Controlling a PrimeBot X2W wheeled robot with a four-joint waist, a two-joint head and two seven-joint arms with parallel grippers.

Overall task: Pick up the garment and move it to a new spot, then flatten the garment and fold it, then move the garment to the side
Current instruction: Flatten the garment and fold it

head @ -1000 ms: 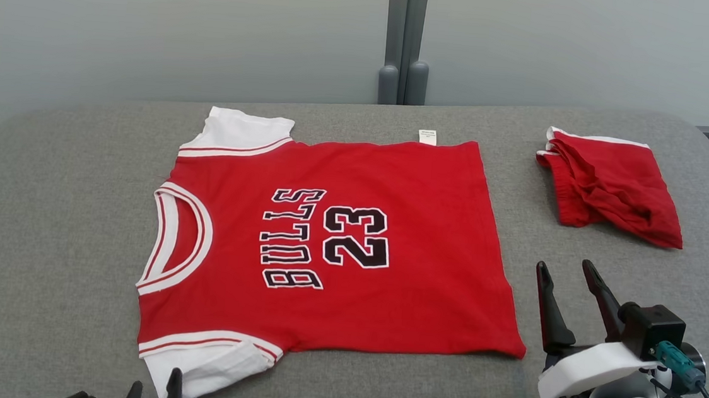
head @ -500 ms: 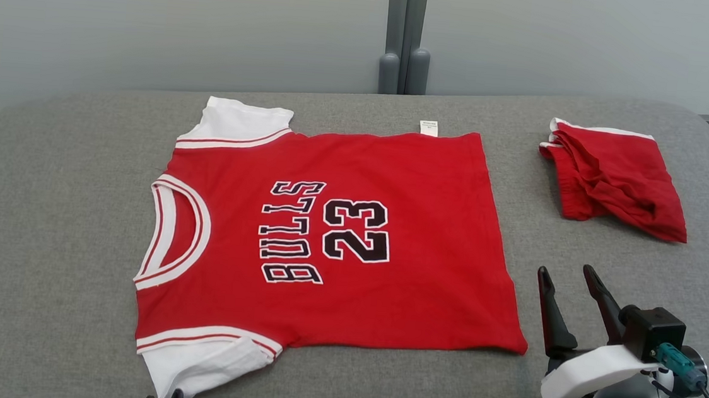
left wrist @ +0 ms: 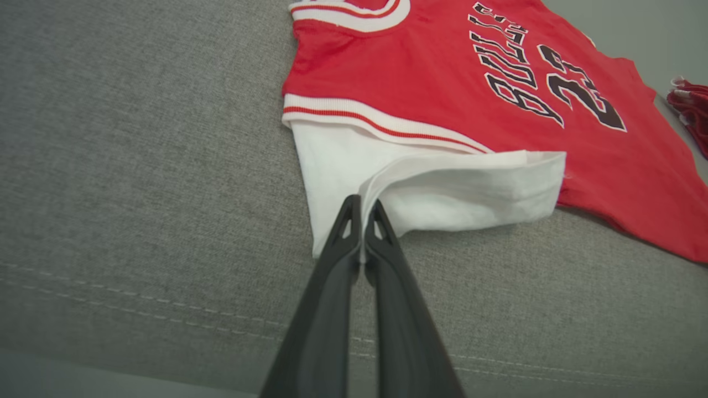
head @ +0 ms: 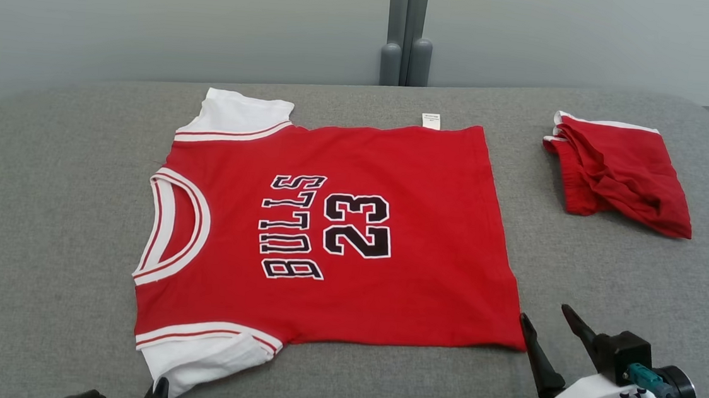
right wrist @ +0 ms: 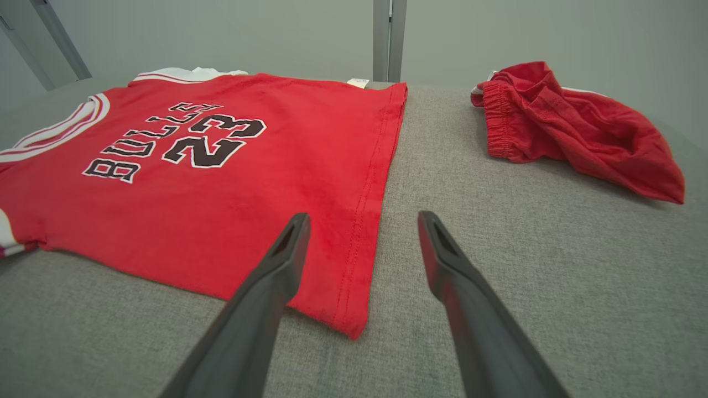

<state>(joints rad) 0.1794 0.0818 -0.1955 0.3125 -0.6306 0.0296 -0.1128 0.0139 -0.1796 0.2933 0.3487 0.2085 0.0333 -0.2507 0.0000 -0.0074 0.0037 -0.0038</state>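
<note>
- The jersey (head: 430, 198) lies flat, print up, on the grey fabric-covered counter (head: 44, 200). Its long axis runs crosswise to both sets of fingers, collar off to the left and hem to the right.
- The left fingers (left wrist: 357, 221) are clenched on the edge of the near white sleeve (left wrist: 464, 182). The pinched layer rises in a small tent and the red body spreads away ahead and to the right of them.
- The right fingers (head: 529, 333) are spread wide and hold nothing. The near hem corner (right wrist: 351, 331) sits between them, just short of the tips, and the hem edge runs straight ahead from there. They do not touch the cloth.
- Judging by this, each arm has its own near corner: the sleeve is taken, the hem corner is not. The right fingers look to need only a short drop and a close.
- With both near corners held, the near edge could be carried forward over the print in a lengthwise fold.
- The red shorts (head: 622, 176) sit well ahead and to the right of the right fingers, apart from the jersey.
</note>
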